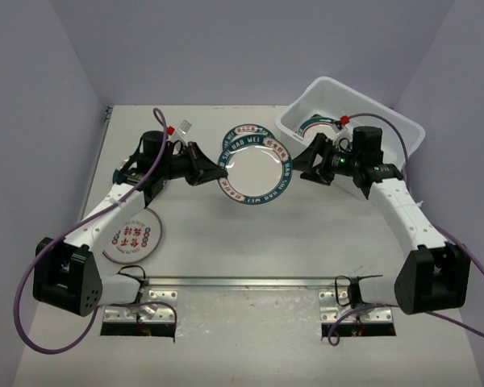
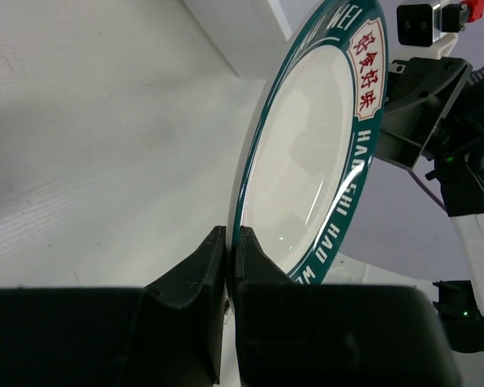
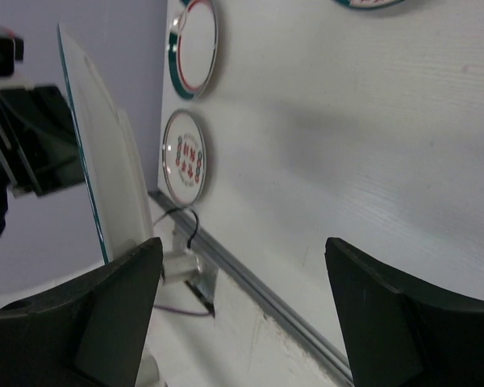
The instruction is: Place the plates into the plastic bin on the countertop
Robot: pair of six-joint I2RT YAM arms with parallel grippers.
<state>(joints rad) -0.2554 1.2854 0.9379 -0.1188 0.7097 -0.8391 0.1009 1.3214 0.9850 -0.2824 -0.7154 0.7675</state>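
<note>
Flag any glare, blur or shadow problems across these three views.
Top external: even, soft light, sharp throughout, faint shadows on the countertop. Left wrist: the held plate shows glossy reflections across its white centre; the left gripper is a dark, underexposed mass. Right wrist: the right gripper is dark and out of focus in the foreground; a soft shadow band crosses the countertop.

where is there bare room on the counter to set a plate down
Bare: the countertop between the held plate and the front rail. Crowded: back middle, around the rear plate; left side, by the near-left plate.
</note>
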